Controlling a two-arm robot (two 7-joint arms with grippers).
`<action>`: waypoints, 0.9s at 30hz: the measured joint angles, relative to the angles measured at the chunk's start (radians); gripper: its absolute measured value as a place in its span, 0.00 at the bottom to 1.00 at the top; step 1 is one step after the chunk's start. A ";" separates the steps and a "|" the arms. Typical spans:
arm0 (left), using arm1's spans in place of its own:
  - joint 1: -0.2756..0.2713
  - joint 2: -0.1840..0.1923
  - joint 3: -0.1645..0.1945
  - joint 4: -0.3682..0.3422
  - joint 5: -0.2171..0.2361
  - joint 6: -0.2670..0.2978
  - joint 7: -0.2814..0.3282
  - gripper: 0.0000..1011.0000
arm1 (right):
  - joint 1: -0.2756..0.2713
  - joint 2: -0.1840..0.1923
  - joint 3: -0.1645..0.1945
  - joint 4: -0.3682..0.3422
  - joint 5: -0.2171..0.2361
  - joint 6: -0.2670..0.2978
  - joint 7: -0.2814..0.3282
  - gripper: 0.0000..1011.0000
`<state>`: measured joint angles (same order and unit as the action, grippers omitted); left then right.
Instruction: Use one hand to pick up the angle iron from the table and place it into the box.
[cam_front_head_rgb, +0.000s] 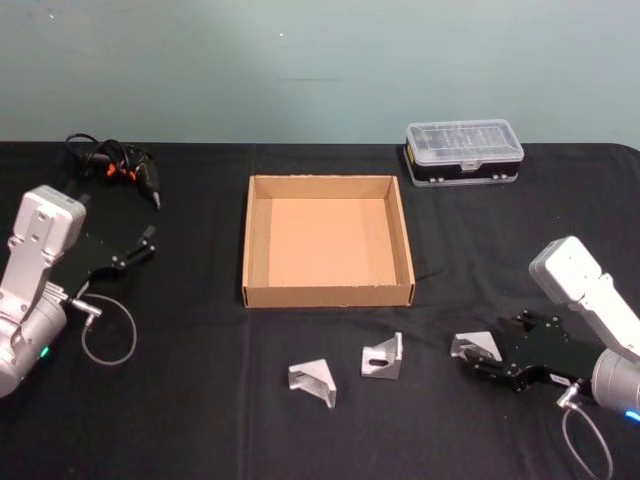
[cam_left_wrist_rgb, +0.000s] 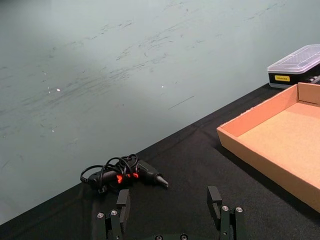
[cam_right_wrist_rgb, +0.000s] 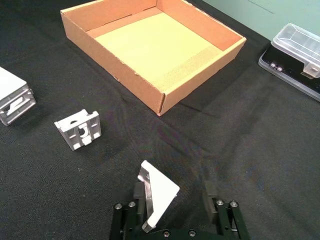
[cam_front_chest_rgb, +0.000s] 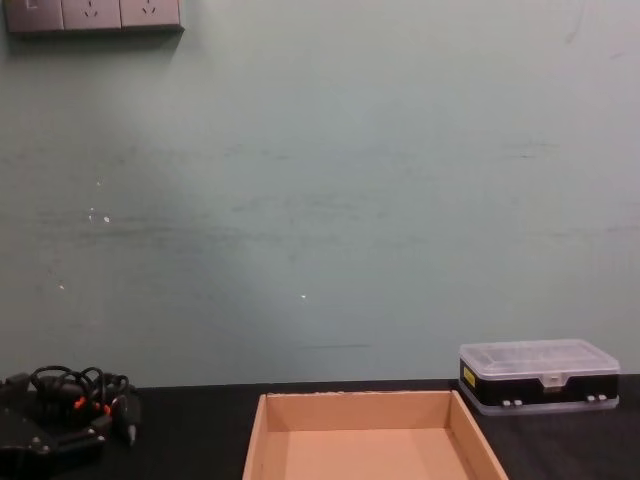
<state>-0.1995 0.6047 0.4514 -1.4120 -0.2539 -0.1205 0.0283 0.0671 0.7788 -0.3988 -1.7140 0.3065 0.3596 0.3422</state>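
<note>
Three silver angle irons lie on the black table (cam_front_head_rgb: 200, 410) in front of the tan cardboard box (cam_front_head_rgb: 330, 245): one (cam_front_head_rgb: 313, 381), a second (cam_front_head_rgb: 383, 357), and a third (cam_front_head_rgb: 475, 346) at the right. My right gripper (cam_front_head_rgb: 478, 358) stands open around that third angle iron (cam_right_wrist_rgb: 159, 195). The iron rests against one finger (cam_right_wrist_rgb: 137, 193), with a gap to the other finger (cam_right_wrist_rgb: 210, 192). The box (cam_right_wrist_rgb: 150, 55) is empty. At the table's left side, my left gripper (cam_front_head_rgb: 137, 250) is parked and open with nothing between its fingers (cam_left_wrist_rgb: 122, 202).
A clear-lidded plastic case (cam_front_head_rgb: 463, 152) stands behind the box to the right. A black tool with a coiled cable and orange marks (cam_front_head_rgb: 120, 165) lies at the back left, just ahead of the left gripper (cam_left_wrist_rgb: 168, 197).
</note>
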 joint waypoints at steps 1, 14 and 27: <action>0.000 0.000 0.000 0.000 0.000 0.000 0.000 1.00 | 0.000 0.000 0.000 0.000 0.000 0.000 0.000 0.72; 0.000 0.000 0.000 0.000 0.000 0.000 0.000 1.00 | 0.000 0.001 0.001 -0.001 0.001 -0.001 0.000 0.30; 0.000 0.000 0.000 0.000 0.000 0.000 0.000 1.00 | 0.000 0.001 0.001 -0.001 0.002 -0.001 0.000 0.18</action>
<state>-0.1995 0.6047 0.4514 -1.4120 -0.2539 -0.1205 0.0283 0.0671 0.7799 -0.3981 -1.7151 0.3085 0.3584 0.3419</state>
